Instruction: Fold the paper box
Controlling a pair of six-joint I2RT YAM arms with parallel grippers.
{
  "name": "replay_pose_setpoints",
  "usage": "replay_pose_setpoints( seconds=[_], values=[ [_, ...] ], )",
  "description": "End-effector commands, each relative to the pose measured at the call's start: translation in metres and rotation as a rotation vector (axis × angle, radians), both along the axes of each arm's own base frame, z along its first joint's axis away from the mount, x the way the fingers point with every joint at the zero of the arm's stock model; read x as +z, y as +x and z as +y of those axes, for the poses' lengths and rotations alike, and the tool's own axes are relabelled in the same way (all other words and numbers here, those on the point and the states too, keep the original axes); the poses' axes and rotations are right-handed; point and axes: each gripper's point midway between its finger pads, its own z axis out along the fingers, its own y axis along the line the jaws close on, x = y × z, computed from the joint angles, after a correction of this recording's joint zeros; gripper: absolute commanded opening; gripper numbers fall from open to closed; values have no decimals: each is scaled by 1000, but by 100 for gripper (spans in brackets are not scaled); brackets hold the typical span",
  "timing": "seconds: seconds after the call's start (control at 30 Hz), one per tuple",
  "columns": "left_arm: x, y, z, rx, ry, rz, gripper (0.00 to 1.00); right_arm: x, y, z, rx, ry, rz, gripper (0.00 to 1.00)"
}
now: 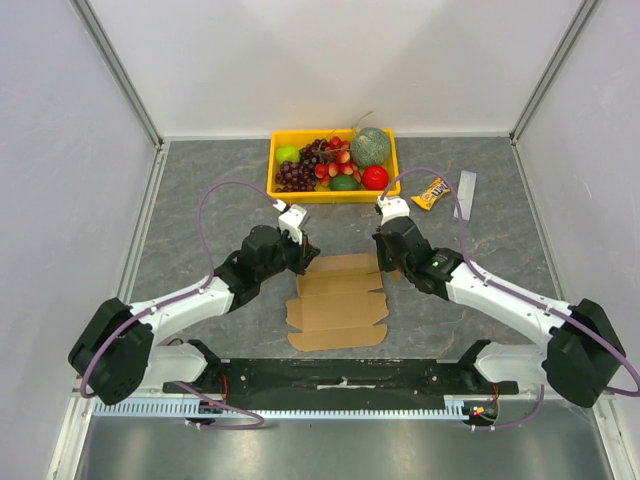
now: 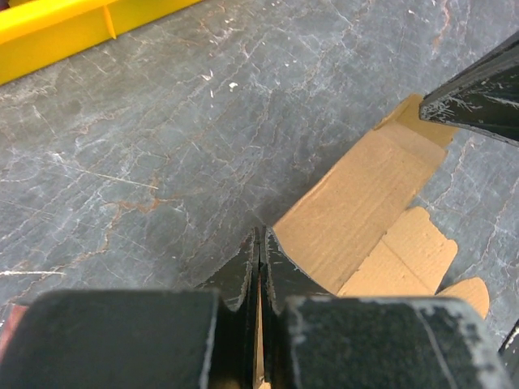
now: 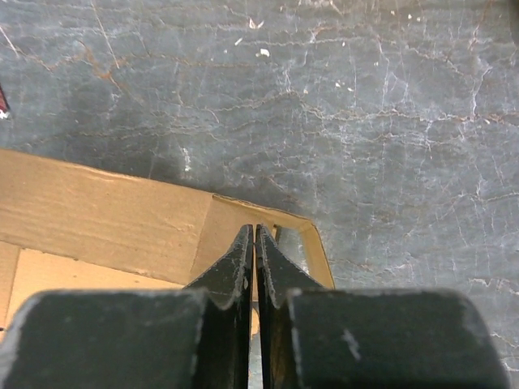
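Paper box (image 1: 338, 302) lies unfolded and nearly flat at the middle of the grey desk (image 1: 200, 200), just beyond the black rail where the arms are bolted. Its panels stack from the near edge toward the far one. The creases run left to right with a slight tilt, so the far panel sits a little further right than the near one. Bare desk shows on both sides of it out to the white walls, and a strip of bare desk parts its far edge from the yellow tray (image 1: 272, 165) of fruit. A small packet (image 1: 431, 193) lies off to the far right, well apart from the cardboard.

The left gripper (image 2: 259, 239) is at the far left corner, its fingers clenched with a sliver of cardboard showing between them. The right gripper (image 3: 255, 231) is at the far right corner, shut on nothing in front of the paper box, where a small end flap stands a little off the desk.
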Motion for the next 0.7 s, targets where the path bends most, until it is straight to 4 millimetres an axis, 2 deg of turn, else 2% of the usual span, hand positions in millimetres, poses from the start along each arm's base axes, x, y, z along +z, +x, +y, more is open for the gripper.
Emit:
replay_pose_setpoints(
  seconds=[0.0, 0.37, 0.67],
  values=[
    [5, -4, -10, -47, -45, -16, 2, -4, 1, 0, -14, 2, 29, 7],
    [6, -19, -14, -105, -68, 3, 2, -29, -2, 3, 5, -31, 92, 5],
    [0, -30, -28, -194, -71, 36, 2, -34, -3, 6, 14, -21, 109, 5]
  ],
)
